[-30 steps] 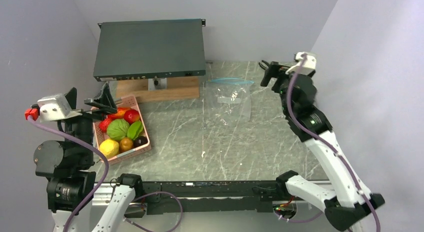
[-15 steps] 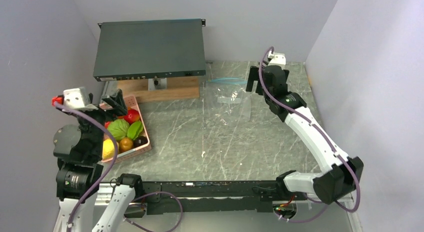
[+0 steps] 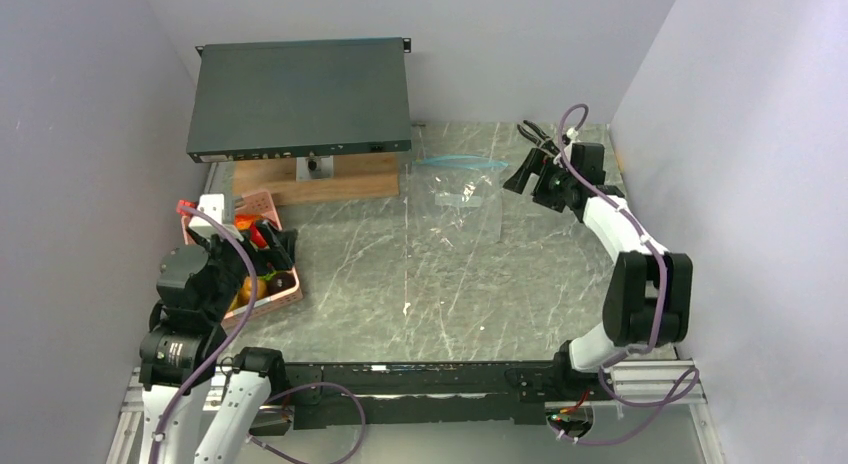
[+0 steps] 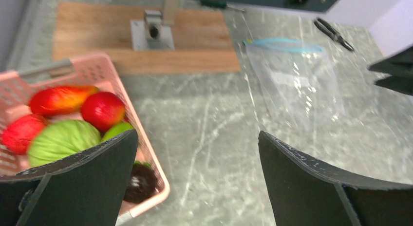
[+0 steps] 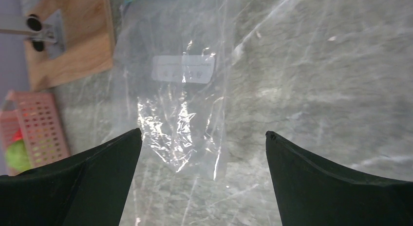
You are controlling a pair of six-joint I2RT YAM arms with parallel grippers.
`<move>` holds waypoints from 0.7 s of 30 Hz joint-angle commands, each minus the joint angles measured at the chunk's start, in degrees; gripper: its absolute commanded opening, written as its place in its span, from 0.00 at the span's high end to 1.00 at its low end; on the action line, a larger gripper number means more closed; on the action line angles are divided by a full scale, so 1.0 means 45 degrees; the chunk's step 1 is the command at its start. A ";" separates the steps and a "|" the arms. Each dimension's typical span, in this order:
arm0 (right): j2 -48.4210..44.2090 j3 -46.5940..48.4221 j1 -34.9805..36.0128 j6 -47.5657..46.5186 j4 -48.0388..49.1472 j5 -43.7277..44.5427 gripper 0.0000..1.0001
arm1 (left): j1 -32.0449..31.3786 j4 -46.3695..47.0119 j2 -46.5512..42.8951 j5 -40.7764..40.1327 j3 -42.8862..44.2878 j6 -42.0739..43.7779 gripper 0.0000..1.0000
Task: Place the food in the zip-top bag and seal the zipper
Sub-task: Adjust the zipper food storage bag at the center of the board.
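pink slotted basket [image 4: 100,70], red and green food [image 4: 63,138] (clear bag [image 4: 297,82], teal zipper [image 4: 285,42]).

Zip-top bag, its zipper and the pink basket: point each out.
zip-top bag [image 5: 180,114], right wrist view, crinkled clear middle
zipper [image 4: 285,40], left wrist view, middle of teal strip
pink basket [image 4: 97,70], left wrist view, far slotted wall

On my feed the work surface is a grey-green marble-patterned tabletop [image 3: 400,274] veined in white. It fills the view below and ahead of the spread jaws of the left gripper [image 4: 197,136] and the right gripper [image 5: 203,133]. Ahead of the left jaws and a little to their left, at the table's far side, lies a light wooden board [image 4: 97,36] carrying a small grey metal bracket [image 4: 152,31]. A flat dark grey metal box [image 3: 300,94] sits over the board. From the right jaws, the board lies well off, ahead and to the left. Plain pale lilac-grey walls [image 3: 80,104] close in three sides. The light is soft and even.
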 commanded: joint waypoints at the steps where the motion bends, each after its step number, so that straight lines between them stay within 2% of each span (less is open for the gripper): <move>1: 0.1215 -0.0255 -0.0591 0.1045 0.2231 -0.3858 0.00 | 0.0073 -0.0840 -0.0379 0.2112 -0.0581 -0.1222 0.00; 10: 0.3300 -0.1555 -0.0675 0.2919 0.5708 -0.5332 0.07 | 0.0073 -0.0784 -0.0524 0.3607 -0.1927 -0.3148 0.00; 14: 0.3551 -0.2055 -0.0624 0.2906 0.6668 -0.5857 0.16 | 0.0073 -0.0588 0.0080 0.4140 -0.2327 -0.3933 0.00; 18: 0.3297 -0.2339 -0.0343 0.2255 0.6880 -0.5596 0.29 | 0.0073 -0.0538 0.0738 0.4814 -0.2465 -0.4094 0.00; 21: 0.3099 -0.2620 -0.0165 0.1965 0.7222 -0.5285 0.34 | 0.0073 -0.0170 0.0865 0.5262 -0.2778 -0.4371 0.00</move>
